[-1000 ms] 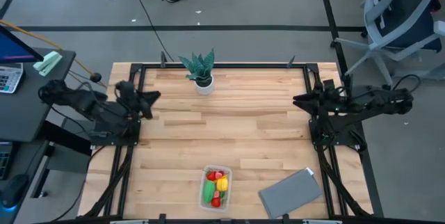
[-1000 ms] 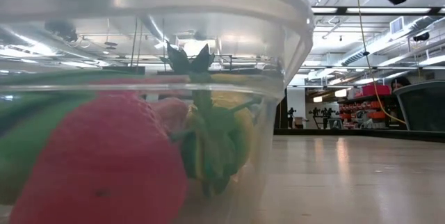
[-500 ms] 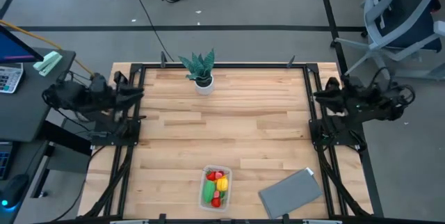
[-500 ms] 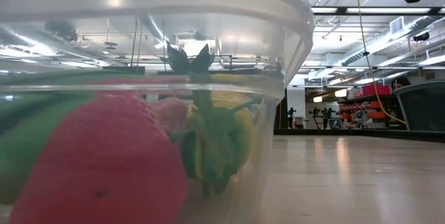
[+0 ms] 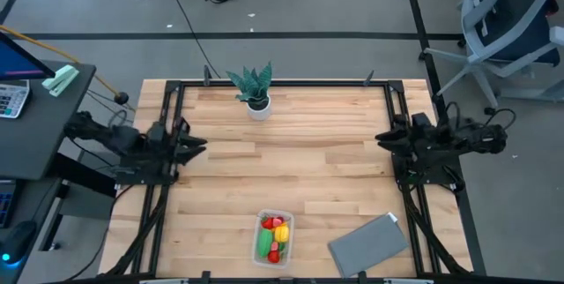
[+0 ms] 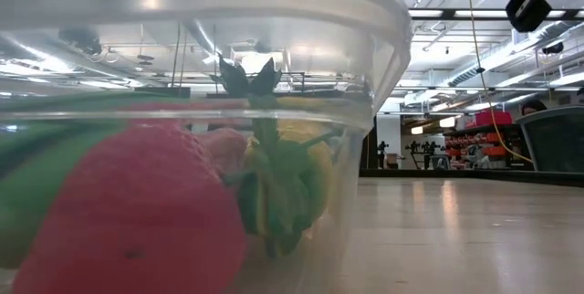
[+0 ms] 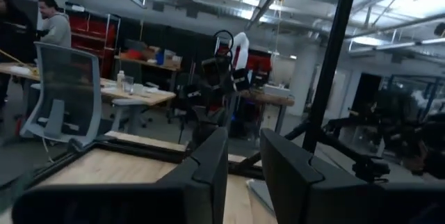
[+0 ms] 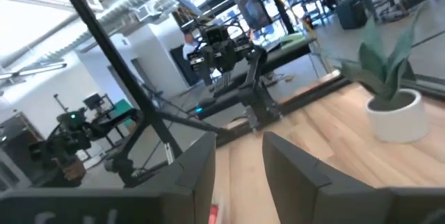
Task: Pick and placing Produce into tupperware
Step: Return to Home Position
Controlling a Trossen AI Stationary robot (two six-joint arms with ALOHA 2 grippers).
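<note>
**Plastic box filled; both arms at the bench sides**

Clear tupperware (image 5: 290,228) sits at the near edge of the bench (image 5: 308,165), about midway along it and right up against the low camera. The grey sheet (image 5: 368,244) lies just beside it on the robot's right. The plant (image 5: 254,90) stands at the far edge, well apart.

Produce (image 5: 273,235): red, yellow and green pieces are packed inside the box walls in the high view. Through the wall (image 6: 370,93) in the low view, a large red piece (image 6: 119,212) presses close to the plastic, with green, yellow and a bit of pink behind it. No loose piece shows anywhere on the bare wood from above.

Left gripper (image 5: 192,144): at the left rail, about mid-depth of the bench, pointing inward and well apart from the box. Its wrist view (image 7: 243,161) shows the jaws a narrow gap apart with nothing between them.

Right gripper (image 5: 385,137): mirrors it at the right rail. Its wrist view (image 8: 240,158) shows the same small gap, and the jaws carry nothing.

Progress, as a judgement: the picking and placing looks finished, since every piece in view is inside the box and neither arm carries anything. What remains is for the arms to settle into their parked pose. Both are level and off the work area, so that looks nearly complete. I cannot say from these views whether any piece lies hidden outside them.
</note>
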